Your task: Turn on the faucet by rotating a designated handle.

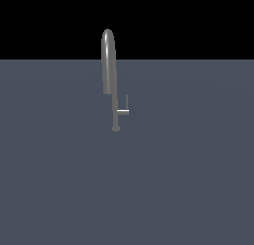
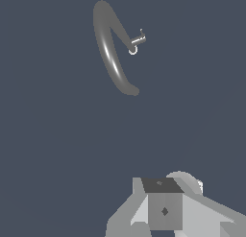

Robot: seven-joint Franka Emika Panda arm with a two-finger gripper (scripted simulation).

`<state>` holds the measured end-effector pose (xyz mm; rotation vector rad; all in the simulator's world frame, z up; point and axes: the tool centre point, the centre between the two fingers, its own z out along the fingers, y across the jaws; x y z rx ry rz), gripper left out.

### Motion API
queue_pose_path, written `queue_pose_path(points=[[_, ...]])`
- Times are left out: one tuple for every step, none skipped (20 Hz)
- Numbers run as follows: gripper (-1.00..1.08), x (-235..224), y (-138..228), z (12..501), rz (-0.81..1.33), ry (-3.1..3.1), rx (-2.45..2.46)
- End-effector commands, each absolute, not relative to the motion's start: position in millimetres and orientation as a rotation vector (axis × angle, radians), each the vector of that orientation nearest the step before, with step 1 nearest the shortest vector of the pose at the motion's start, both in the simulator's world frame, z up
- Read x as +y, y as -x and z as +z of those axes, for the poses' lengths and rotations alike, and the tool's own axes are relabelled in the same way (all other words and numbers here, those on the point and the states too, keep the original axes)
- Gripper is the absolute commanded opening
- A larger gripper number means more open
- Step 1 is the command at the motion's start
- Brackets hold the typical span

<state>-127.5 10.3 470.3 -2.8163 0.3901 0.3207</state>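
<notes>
On the grey floor the faucet (image 1: 110, 80) stood alone, handle (image 1: 124, 109) untouched on its stem; gripper (image 2: 166, 209) well apart, jaw state could not be told; approach and rotation both remained

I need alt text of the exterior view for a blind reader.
A tall grey faucet with an arched spout stands alone on a flat grey-blue floor. Its thin L-shaped handle sticks out toward the exterior view's right. No robot arm appears.
</notes>
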Motion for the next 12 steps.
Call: queue_pose_path(points=[[-1.00, 9.6, 112.5, 463.4, 0.369, 2.767, 0.438], [-1.00, 9.3, 106.6, 460.5, 0.388, 2.747, 0.457], [-1.00, 8.9, 100.8, 457.4, 0.407, 2.727, 0.476], [-1.00, 8.4, 95.0, 454.3, 0.426, 2.706, 0.494], [-1.00, 7.9, 89.2, 451.0, 0.445, 2.685, 0.512], [-1.00, 7.4, 83.4, 447.7, 0.464, 2.664, 0.530], [-1.00, 6.8, 77.7, 444.2, 0.482, 2.642, 0.548], [-1.00, 6.2, 72.0, 440.6, 0.501, 2.620, 0.566], [-1.00, 5.6, 66.4, 436.9, 0.519, 2.597, 0.584], [-1.00, 4.9, 60.8, 433.1, 0.537, 2.574, 0.602], [-1.00, 4.2, 55.2, 429.2, 0.556, 2.551, 0.619], [-1.00, 3.5, 49.7, 425.1, 0.574, 2.527, 0.636]])
